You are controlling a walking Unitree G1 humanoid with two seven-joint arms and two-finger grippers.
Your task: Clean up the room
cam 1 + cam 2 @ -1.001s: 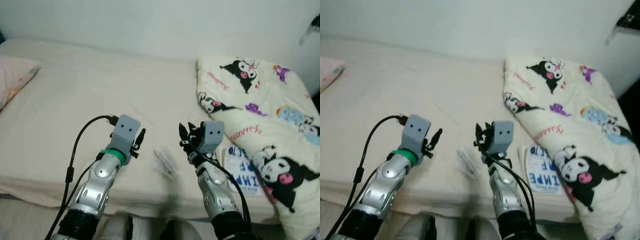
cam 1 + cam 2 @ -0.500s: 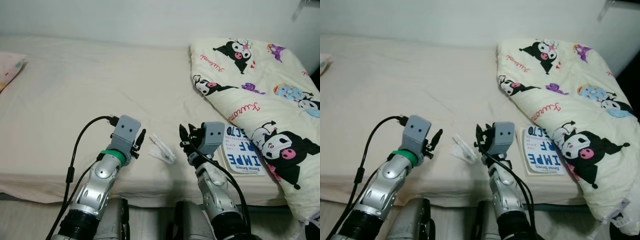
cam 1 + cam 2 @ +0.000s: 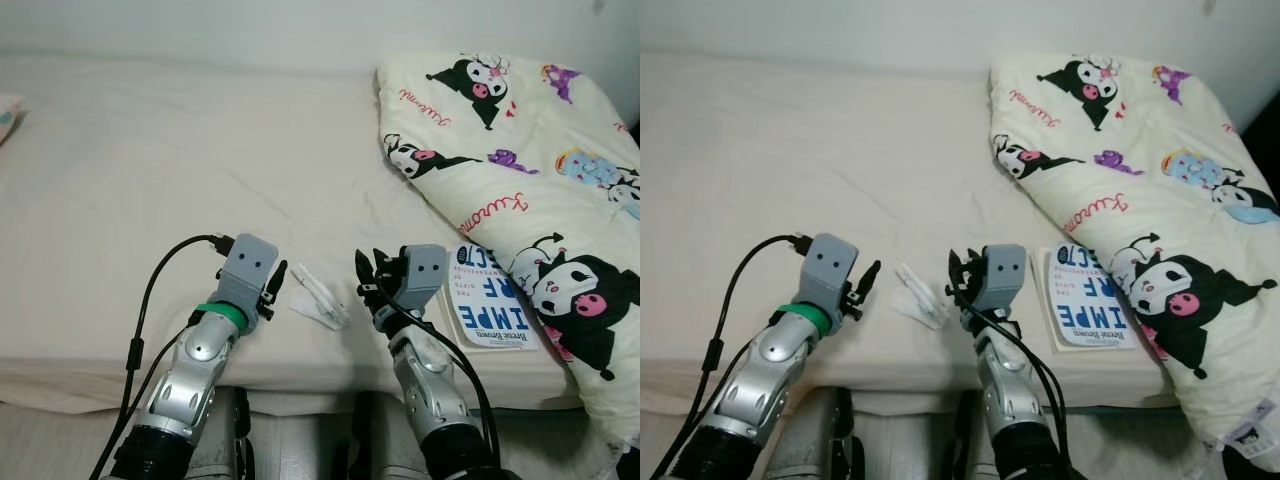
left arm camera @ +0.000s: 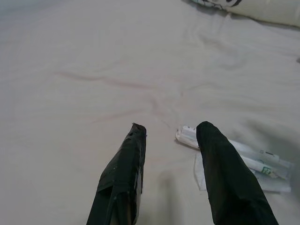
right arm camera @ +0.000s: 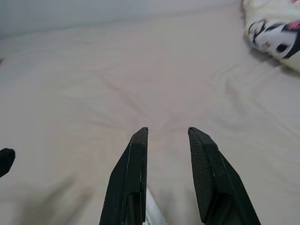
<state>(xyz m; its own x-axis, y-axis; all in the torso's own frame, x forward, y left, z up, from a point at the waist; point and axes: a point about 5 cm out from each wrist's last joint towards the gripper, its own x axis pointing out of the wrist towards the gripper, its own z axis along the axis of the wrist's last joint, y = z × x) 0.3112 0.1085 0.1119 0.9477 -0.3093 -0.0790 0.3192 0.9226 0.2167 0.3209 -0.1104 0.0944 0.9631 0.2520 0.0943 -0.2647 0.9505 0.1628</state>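
Near the front edge of the bed [image 3: 150, 180], between the two raised arms, lies a clear plastic packet [image 3: 318, 300] with a white stick-like item inside; long axis runs diagonally, from the near-left gripper side away toward the right arm's base. Left gripper [image 4: 171, 136] hovers just beside it, fingers parted and holding nothing; packet sits off the inner fingertip, so a short inward shift would straddle it. Right gripper [image 5: 166, 133] likewise parted and empty, packet just under and short of its tips. Judged roughly equidistant, left slightly better aligned. Beyond the right arm: a book [image 3: 488, 310] flat on the sheet, its far side tucked against a cartoon-print quilt [image 3: 520, 150]. Against half a second ago, the whole view has shifted, so the camera moved; packet, book and quilt keep their mutual layout.
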